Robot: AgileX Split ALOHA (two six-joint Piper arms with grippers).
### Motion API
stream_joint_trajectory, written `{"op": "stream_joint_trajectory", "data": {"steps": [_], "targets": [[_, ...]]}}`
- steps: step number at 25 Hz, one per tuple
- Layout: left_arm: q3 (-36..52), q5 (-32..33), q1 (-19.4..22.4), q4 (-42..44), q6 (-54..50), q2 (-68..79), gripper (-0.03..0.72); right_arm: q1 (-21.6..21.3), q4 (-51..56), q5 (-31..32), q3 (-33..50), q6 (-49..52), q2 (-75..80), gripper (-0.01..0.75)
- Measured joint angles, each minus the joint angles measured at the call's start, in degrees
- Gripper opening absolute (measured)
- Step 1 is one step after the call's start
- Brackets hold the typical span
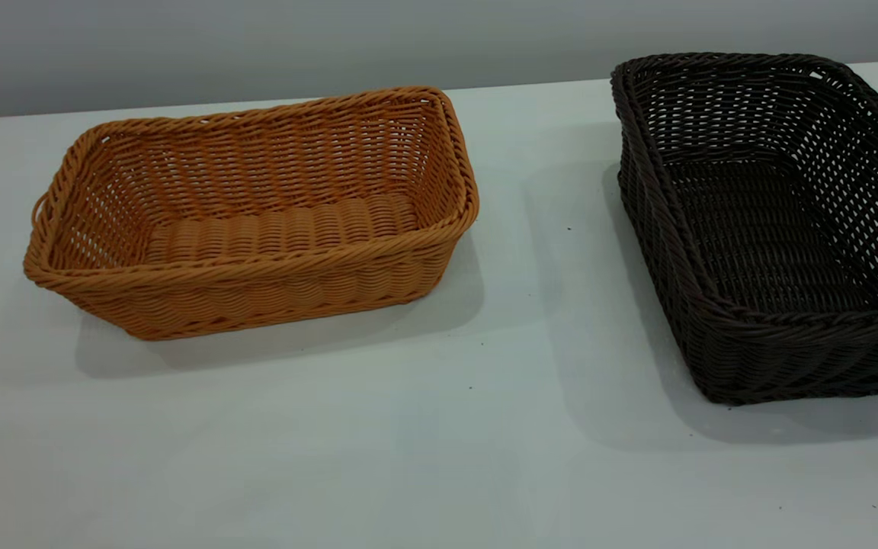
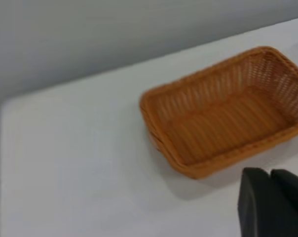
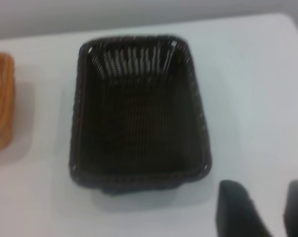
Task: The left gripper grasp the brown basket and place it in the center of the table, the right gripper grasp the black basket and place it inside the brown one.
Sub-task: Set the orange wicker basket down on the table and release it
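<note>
The brown basket point(image 1: 252, 213) stands empty on the left part of the white table point(image 1: 439, 427); it also shows in the left wrist view point(image 2: 223, 113) and its edge in the right wrist view point(image 3: 1, 101). The black basket point(image 1: 767, 221) stands empty at the right, cut off by the frame edge; it also shows in the right wrist view point(image 3: 139, 111). My left gripper point(image 2: 271, 174) hovers short of the brown basket, fingers pressed together and empty. My right gripper point(image 3: 265, 190) hovers short of the black basket, fingers apart and empty. Neither gripper shows in the exterior view.
A grey wall runs behind the table's far edge point(image 1: 256, 99). The table's left edge and corner show in the left wrist view point(image 2: 3, 113), its right far corner in the right wrist view point(image 3: 287, 19). Bare tabletop lies between the baskets point(image 1: 538, 252).
</note>
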Motion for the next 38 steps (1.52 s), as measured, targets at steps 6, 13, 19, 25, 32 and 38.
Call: {"op": "stream_joint_trajectory", "data": {"steps": [6, 13, 19, 25, 32, 38], "targets": [[-7.2, -3.6, -1.1, -0.8, 10.0, 8.0, 0.308, 0.0, 4.2, -3.7, -6.5, -5.0, 10.3, 0.398], [-7.2, -4.7, -3.9, -0.4, 12.9, 17.8, 0.541, 0.0, 8.6, -10.1, -6.7, -10.2, 22.7, 0.41], [-7.2, -2.2, -8.7, -0.6, 12.7, 27.2, 0.561, 0.0, 9.4, -10.1, -6.7, -11.1, 30.9, 0.41], [-7.2, -1.2, -13.5, -0.2, 17.4, 36.3, 0.562, 0.0, 9.6, -10.6, -6.6, -12.0, 32.1, 0.41], [-7.2, -3.6, -17.8, 0.0, 22.4, 48.1, 0.562, 0.0, 11.4, -11.2, -6.6, -12.1, 32.1, 0.41], [-7.2, -4.6, -17.9, 1.1, 23.3, 58.4, 0.562, 0.0, 11.2, -12.3, -6.6, -12.2, 32.1, 0.41]]}}
